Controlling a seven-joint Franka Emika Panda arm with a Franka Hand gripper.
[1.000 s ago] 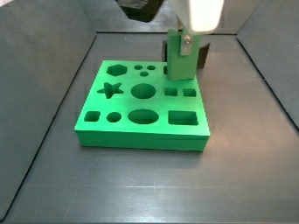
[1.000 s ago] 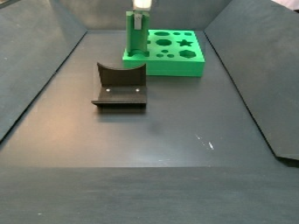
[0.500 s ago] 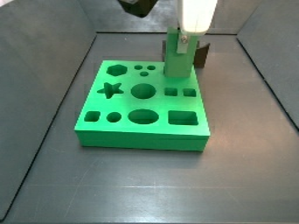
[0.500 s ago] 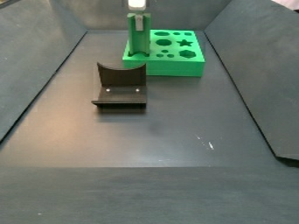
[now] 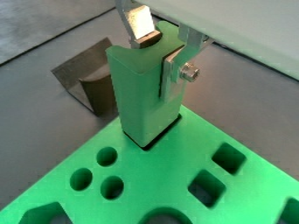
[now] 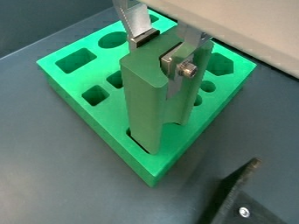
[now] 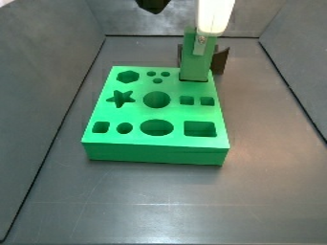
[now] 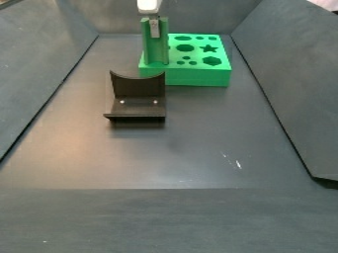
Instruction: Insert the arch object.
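Note:
The arch object (image 5: 146,87) is a tall green prism with a rounded groove down one face (image 6: 158,96). It stands upright with its lower end in a hole near a corner of the green board (image 6: 82,74). My gripper (image 5: 162,57) is shut on its top, one silver finger on each side, as both wrist views show (image 6: 163,57). In one side view the arch object (image 7: 194,57) rises from the board's back edge (image 8: 153,49) under the gripper (image 7: 211,14).
The green board (image 7: 153,115) has several shaped holes: star, circles, squares, ovals. The dark fixture (image 8: 136,97), an L-shaped bracket with a curved notch, stands on the floor right beside the board (image 7: 221,62). Grey walls enclose the floor.
The gripper and the green arch object have shifted slightly toward the board's back edge. The board and fixture have not moved.

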